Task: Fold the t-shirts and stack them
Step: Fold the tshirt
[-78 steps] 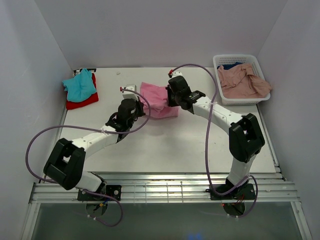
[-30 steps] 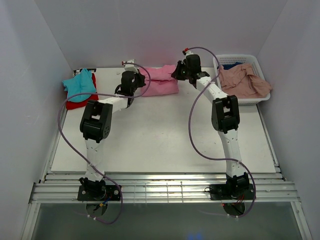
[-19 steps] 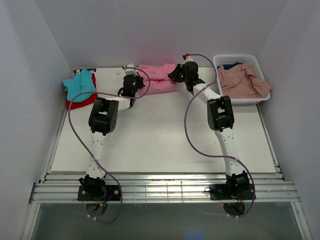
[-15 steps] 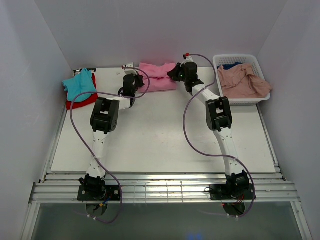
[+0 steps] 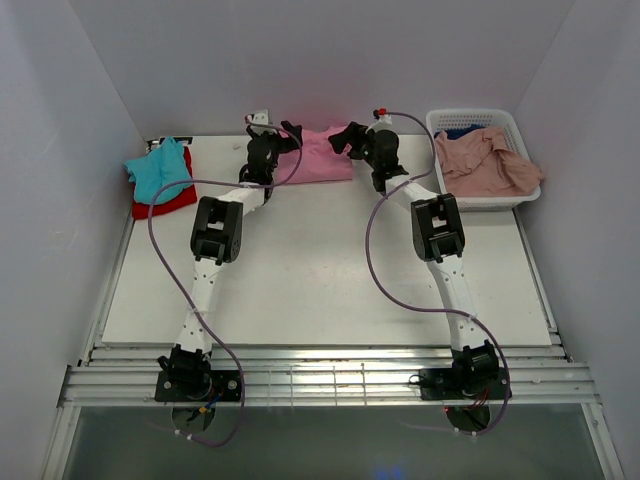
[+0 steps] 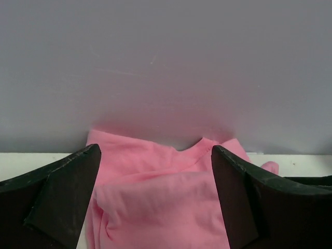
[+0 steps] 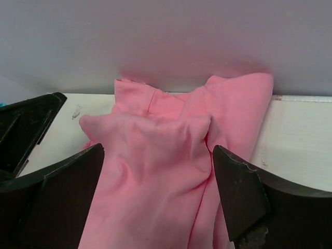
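Left end effector [image 5: 284, 132] and right end effector [image 5: 346, 137], top view: both arms stretched to the table's [image 5: 330, 270] far edge, flanking the bright pink t-shirt [image 5: 320, 155] bunched against the back wall [image 5: 320, 60]. Left wrist view: fingers [image 6: 62, 197] spread wide, the shirt lying between them, ungripped. Right wrist view: likewise spread, nothing held.

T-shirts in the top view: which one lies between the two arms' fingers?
The bright pink t-shirt; teal lies on red at the left, salmon-pink drapes over the basket.

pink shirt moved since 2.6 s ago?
Yes. The pink t-shirt slid away from the arm bases, up against the back wall, level with the white basket.
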Controlling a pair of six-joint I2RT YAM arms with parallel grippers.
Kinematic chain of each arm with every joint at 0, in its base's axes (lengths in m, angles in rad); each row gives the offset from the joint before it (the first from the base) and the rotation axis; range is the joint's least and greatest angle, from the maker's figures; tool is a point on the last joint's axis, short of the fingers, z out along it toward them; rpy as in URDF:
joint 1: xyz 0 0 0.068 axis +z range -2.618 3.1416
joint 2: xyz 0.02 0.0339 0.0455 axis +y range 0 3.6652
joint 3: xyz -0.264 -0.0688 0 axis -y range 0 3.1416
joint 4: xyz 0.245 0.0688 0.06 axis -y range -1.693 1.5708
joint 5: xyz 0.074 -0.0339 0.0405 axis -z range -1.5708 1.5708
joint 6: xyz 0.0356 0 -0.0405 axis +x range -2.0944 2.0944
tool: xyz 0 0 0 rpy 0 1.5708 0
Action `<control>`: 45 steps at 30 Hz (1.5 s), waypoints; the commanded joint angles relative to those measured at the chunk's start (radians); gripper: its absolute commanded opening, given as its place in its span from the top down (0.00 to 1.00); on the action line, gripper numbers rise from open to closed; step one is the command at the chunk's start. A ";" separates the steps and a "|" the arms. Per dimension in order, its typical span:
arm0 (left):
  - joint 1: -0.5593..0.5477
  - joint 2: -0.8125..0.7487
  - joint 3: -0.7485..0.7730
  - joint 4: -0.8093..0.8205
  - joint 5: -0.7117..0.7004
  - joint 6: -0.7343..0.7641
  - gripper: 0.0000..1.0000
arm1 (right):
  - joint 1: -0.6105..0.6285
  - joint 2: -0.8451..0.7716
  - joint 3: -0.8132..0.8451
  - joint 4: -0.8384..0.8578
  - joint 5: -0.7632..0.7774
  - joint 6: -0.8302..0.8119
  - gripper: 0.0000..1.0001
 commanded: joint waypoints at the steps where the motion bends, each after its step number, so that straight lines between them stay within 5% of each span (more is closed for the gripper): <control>1: 0.007 -0.018 0.024 -0.070 0.071 0.058 0.02 | 0.006 -0.008 -0.059 0.165 0.026 -0.036 0.08; 7: -0.001 -0.204 -0.169 0.057 0.111 0.056 0.02 | 0.025 -0.233 -0.311 0.322 0.105 -0.173 0.07; 12: -0.032 -0.353 -0.439 0.224 0.148 0.041 0.02 | 0.057 -0.367 -0.442 0.256 0.109 -0.291 0.12; 14: -0.042 -0.382 -0.490 0.248 0.144 0.012 0.02 | 0.069 -0.393 -0.430 0.153 0.108 -0.331 0.35; 15: -0.044 -0.381 -0.510 0.239 0.145 0.001 0.15 | 0.079 -0.392 -0.413 0.109 0.100 -0.338 0.46; 17: -0.044 -0.359 -0.508 0.199 0.148 -0.037 0.37 | 0.086 -0.381 -0.366 -0.053 0.094 -0.355 0.88; 18: -0.044 -0.348 -0.488 0.180 0.151 -0.048 0.60 | 0.095 -0.367 -0.318 -0.110 0.097 -0.352 0.92; 22: -0.044 -0.246 -0.333 0.046 0.183 -0.082 0.97 | 0.115 -0.411 -0.388 -0.237 0.050 -0.316 0.92; 23: -0.044 -0.186 -0.288 -0.035 0.186 -0.083 0.99 | 0.121 -0.433 -0.434 -0.214 0.045 -0.305 0.92; 28: -0.049 -0.071 -0.137 -0.156 0.191 -0.080 1.00 | 0.189 -0.623 -0.757 -0.109 0.078 -0.314 0.92; 35: -0.055 -0.100 -0.194 -0.319 0.180 -0.091 1.00 | 0.256 -0.763 -0.844 -0.229 0.149 -0.337 0.92; 45: -0.105 -0.396 -0.675 -0.340 0.176 -0.089 1.00 | 0.352 -1.020 -1.003 -0.339 0.396 -0.351 0.92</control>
